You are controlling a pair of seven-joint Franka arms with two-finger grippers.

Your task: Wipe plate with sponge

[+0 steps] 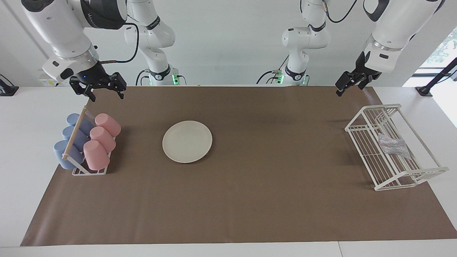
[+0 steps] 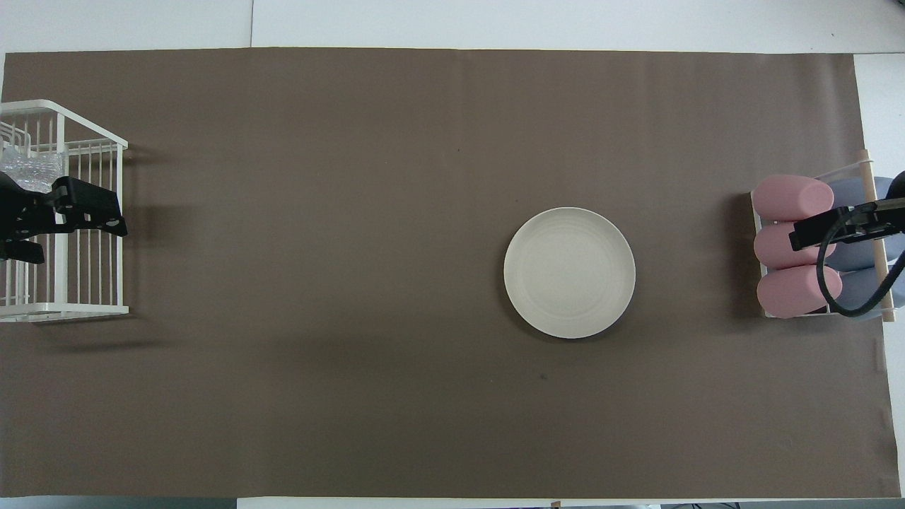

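The cream-white plate (image 1: 187, 141) lies flat on the brown mat, toward the right arm's end of the table; it also shows in the overhead view (image 2: 569, 272). The silvery-grey sponge (image 1: 392, 145) lies in a white wire rack (image 1: 360, 123) at the left arm's end; it shows in the overhead view (image 2: 28, 168) too. My left gripper (image 1: 351, 87) is open and empty, raised over the rack, well above the sponge. My right gripper (image 1: 106, 95) is open and empty, raised over the cup holder, apart from the plate.
A small wire holder (image 1: 89, 172) at the right arm's end carries three pink cups (image 1: 101, 137) and three blue cups (image 1: 73, 137) lying on their sides. The brown mat (image 1: 250, 185) covers most of the table.
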